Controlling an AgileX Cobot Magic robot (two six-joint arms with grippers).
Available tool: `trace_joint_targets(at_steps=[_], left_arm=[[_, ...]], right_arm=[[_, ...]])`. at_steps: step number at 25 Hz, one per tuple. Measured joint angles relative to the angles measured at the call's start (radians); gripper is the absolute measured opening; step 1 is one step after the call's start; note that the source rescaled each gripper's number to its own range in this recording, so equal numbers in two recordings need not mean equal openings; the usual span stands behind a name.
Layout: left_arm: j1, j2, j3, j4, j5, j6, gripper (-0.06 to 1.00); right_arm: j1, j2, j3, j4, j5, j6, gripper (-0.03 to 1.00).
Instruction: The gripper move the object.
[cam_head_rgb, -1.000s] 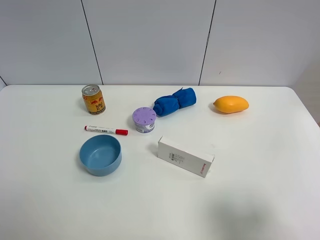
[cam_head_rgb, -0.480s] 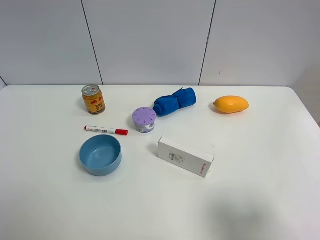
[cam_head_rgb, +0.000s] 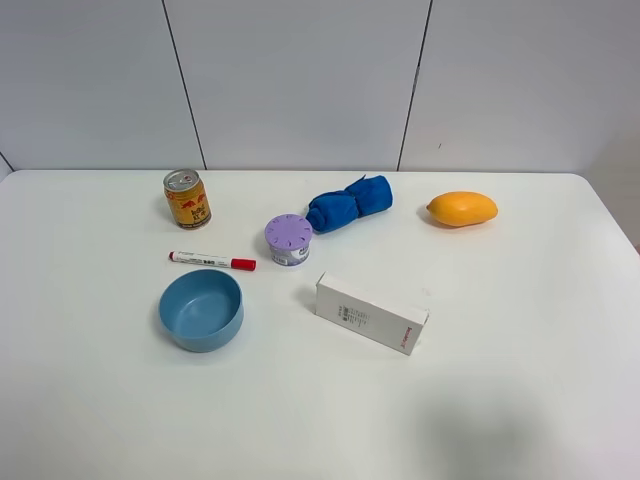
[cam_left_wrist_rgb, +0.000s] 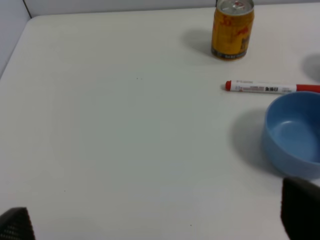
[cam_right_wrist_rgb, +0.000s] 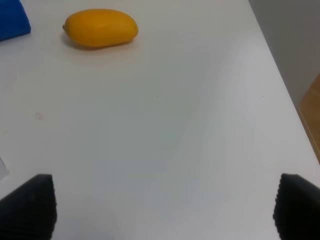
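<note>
You're looking at a white tabletop (cam_head_rgb: 520, 330) backed by a pale grey panelled wall (cam_head_rgb: 300, 80) with dark seams.

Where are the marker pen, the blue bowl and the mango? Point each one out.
marker pen (cam_head_rgb: 211, 260), exterior high view, middle of its white barrel.
blue bowl (cam_head_rgb: 201, 309), exterior high view, inside floor.
mango (cam_head_rgb: 461, 208), exterior high view, middle of its skin.

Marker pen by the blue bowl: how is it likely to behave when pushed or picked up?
The marker pen is slim and round-bodied, lying flat on the white table, so a sideways push would probably roll it. It looks rigid and light. Its low profile likely leaves little to pinch, and it lies close beside the blue bowl.
</note>
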Motion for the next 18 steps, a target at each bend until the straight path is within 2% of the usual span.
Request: trace_joint_targets(at_steps=[18], left_arm=[[0.0, 0.0, 0.0, 0.0, 0.0, 0.0, 1.0]], right_arm=[[0.0, 0.0, 0.0, 0.0, 0.0, 0.0, 0.85]])
